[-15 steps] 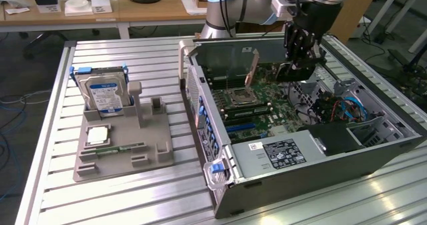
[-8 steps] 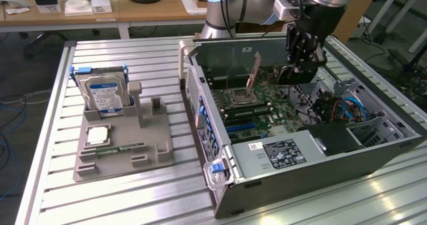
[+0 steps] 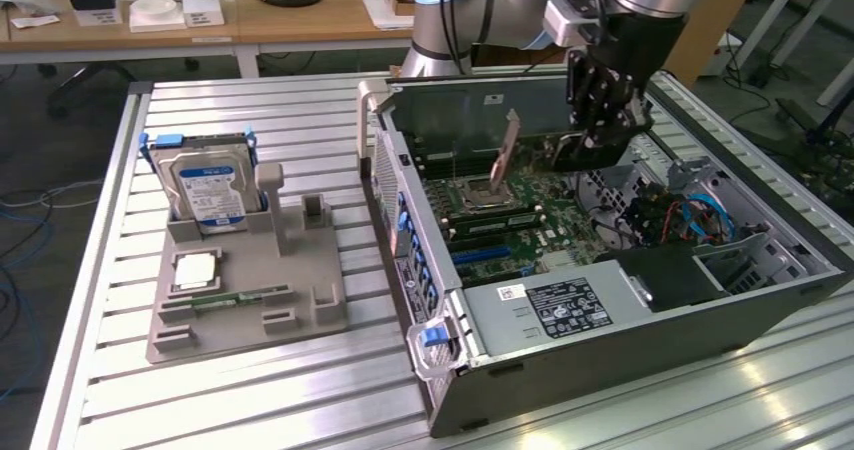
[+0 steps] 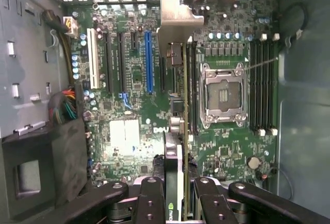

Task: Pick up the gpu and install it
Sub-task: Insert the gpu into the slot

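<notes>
**Operator:** Dark card with the silvery end bracket, that's the gpu (image 4: 174,157), and I have it in the gripper (image 4: 178,199). The fingers (image 4: 149,195) are clamped on either face of it, at the end away from the bracket.

**Desk:** Where is it relative to the machine?

**Operator:** Inside the open computer case (image 3: 400,200), over the motherboard (image 4: 129,80). On my wrist camera the card stands on edge and runs between the blue slot (image 4: 148,62) and the CPU socket (image 4: 223,95), parallel to both. Its bracket points towards the rear wall of the case.

**Desk:** Is it touching the board?

**Operator:** I can't tell from either camera.

**Desk:** And outside the case?

**Operator:** At the exterior view's left, the grey parts holder (image 3: 240,290) sits on the aluminium table (image 3: 267,400), well apart from the case. The blue-labelled hard drive (image 3: 207,185) stands upright in it.
</notes>
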Available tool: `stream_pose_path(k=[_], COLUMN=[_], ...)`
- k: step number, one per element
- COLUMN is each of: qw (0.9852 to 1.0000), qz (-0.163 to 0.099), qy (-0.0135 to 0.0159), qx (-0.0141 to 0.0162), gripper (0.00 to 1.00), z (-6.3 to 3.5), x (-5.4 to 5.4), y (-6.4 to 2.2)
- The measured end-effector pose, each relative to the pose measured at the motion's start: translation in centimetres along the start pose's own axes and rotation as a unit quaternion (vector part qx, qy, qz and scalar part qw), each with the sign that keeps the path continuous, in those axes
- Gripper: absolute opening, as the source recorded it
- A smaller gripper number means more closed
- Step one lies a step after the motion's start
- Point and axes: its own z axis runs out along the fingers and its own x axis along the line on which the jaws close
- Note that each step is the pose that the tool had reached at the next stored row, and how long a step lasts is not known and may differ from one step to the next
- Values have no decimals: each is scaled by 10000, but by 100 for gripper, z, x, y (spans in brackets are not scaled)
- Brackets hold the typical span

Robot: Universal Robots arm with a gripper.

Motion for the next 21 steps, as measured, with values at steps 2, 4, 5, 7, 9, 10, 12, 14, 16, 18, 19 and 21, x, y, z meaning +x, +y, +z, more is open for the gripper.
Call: stream_pose_path(k=[2,4,5,7,9,10,12,14,16,18,19,21], qw=[10000,10000,10000,10000,10000,10000,10000,10000,10000,10000,10000,10000], qz=[-5,-9,-10,-11,-12,-12,-12,-12,-12,-12,-12,-12], qy=[4,14,19,26,36,40,47,50,51,50,50,50], qx=[0,-2,-4,-9,-13,-14,-15,-15,-15,-15,-15,-15], gripper=[27,27,27,27,27,27,27,27,27,27,27,27], z=[17,36,46,65,82,91,108,111,111,112,112,112], x=[4,9,14,28,47,58,77,82,82,82,82,82], y=[45,76,87,101,115,120,129,130,131,131,131,130])
